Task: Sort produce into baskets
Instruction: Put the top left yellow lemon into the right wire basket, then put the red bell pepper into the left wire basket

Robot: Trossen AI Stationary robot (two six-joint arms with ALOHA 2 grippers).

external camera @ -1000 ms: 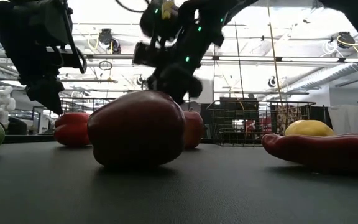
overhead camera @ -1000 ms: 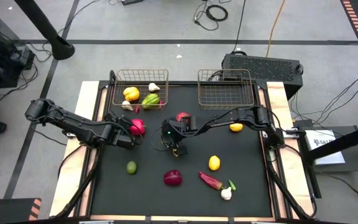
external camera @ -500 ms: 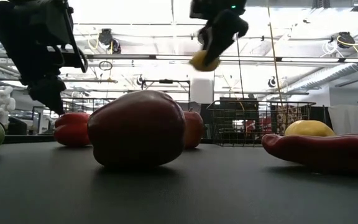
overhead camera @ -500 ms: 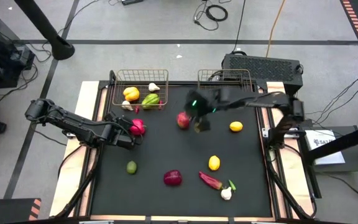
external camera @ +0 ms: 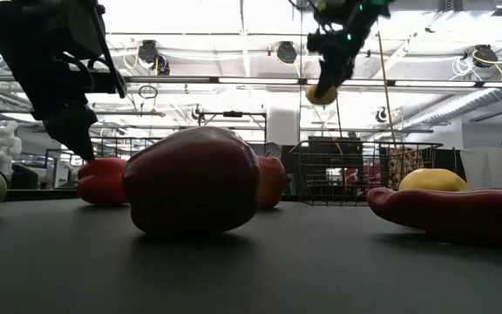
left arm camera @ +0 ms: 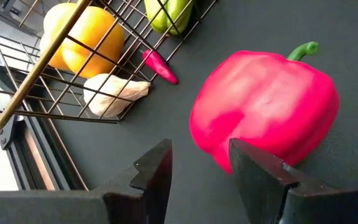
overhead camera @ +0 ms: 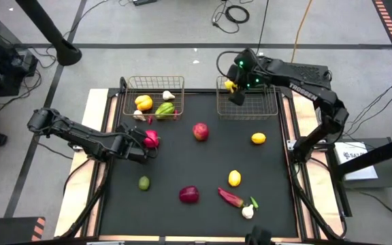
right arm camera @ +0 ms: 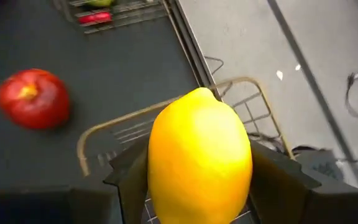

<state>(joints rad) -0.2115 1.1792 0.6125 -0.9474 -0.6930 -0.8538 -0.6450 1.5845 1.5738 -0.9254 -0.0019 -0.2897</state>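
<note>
Right claw [overhead camera: 233,90], raised above the empty right basket [overhead camera: 248,96], clenches a yellow lemon [right arm camera: 199,163] between its fingers, positioned for release. Left claw [left arm camera: 201,168], low on the surface, stands released around nothing; the red pepper [left arm camera: 266,111] lies just ahead of its tips, near the left basket [overhead camera: 152,97].

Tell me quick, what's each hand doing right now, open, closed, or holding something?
Left hand: open, empty, right beside the red pepper on the mat.
Right hand: closed on a lemon, raised above the right basket.
</note>
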